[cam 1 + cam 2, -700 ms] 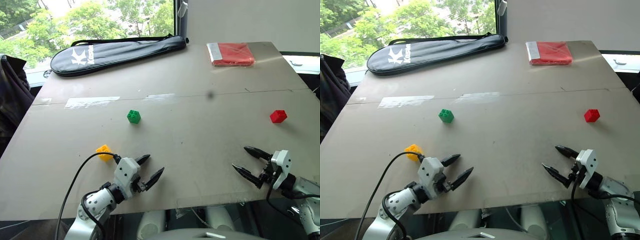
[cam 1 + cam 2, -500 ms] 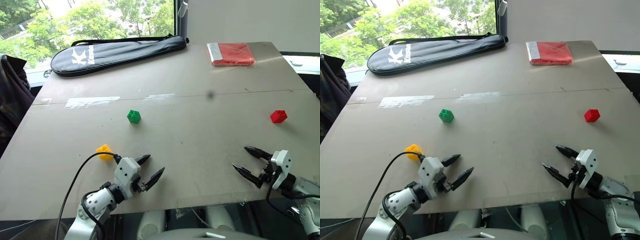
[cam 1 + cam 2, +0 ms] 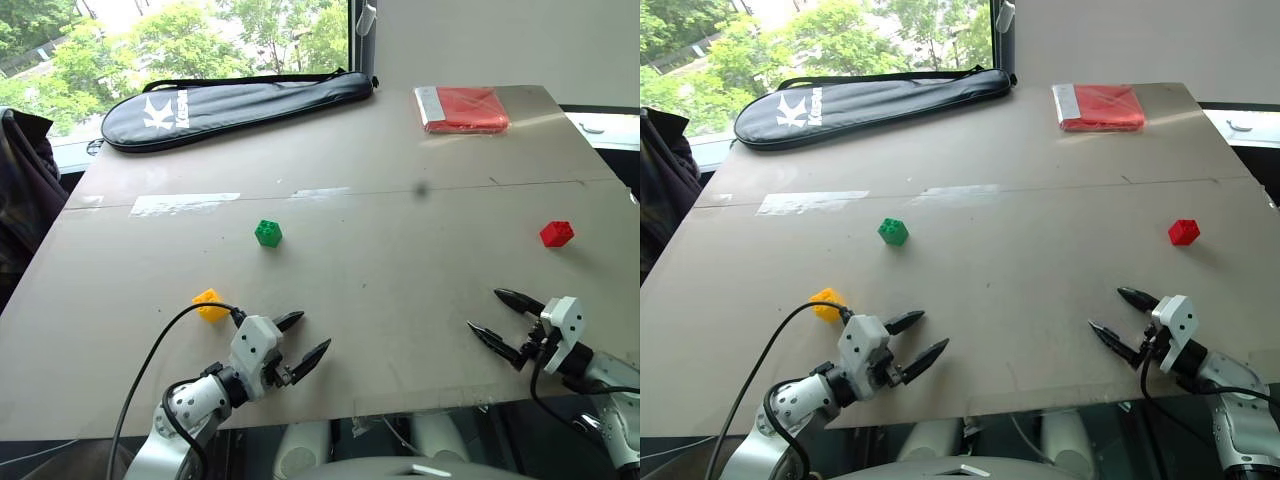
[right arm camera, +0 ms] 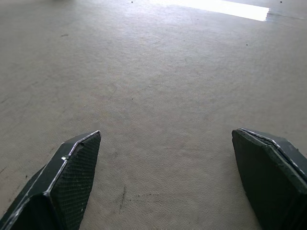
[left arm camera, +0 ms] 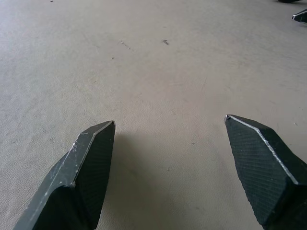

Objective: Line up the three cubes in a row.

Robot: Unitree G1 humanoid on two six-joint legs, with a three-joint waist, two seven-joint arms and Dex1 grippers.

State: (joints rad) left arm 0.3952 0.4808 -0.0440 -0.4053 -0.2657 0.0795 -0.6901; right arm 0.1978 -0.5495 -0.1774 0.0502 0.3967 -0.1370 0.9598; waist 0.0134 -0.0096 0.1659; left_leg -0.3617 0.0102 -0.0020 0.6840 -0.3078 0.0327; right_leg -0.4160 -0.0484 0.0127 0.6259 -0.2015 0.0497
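1. Since the earlier frames: right gripper (image 3: 508, 322) has shifted slightly away from the near table edge; left gripper (image 3: 302, 335) looks the same. Cubes haven't moved.
2. Left gripper: over the near-left part of the table, fingers spread, nothing between them. The left wrist view shows both black fingertips (image 5: 91, 163) apart over bare tabletop. The cable (image 3: 150, 370) looping off the arm runs out of view at the bottom.
3. Yellow-orange cube (image 3: 209, 304): on the table just behind and left of the left gripper, not touching it. The cable crosses just in front of it; studs are hard to make out.
4. Green cube (image 3: 267, 233): mid-table, left of centre, well apart from both grippers, standing free.
5. Red cube (image 3: 556, 233): far right, near the table's right edge, beyond the right gripper and apart from it.
6. Cubes are scattered, well apart from each other, not in a row.
7. Right gripper: over the near-right part of the table, fingers wide apart, empty. The right wrist view shows its fingertips (image 4: 62, 182) over bare surface. The arm is cut off at the frame corner.
8. Surface: grey-beige table (image 3: 400, 280), lightly scuffed, with a seam across the width and a strip of clear tape (image 3: 185, 203) on the left along it.
9. Far end: black racket bag (image 3: 230, 103) lying across the back left, flat red packet (image 3: 462, 107) at the back right.
10. Room: window with green trees (image 3: 180, 40) behind the bag, plain wall (image 3: 500, 40) to the right, dark fabric (image 3: 25, 190) at the left edge, partly cut off and can't tell what it is.
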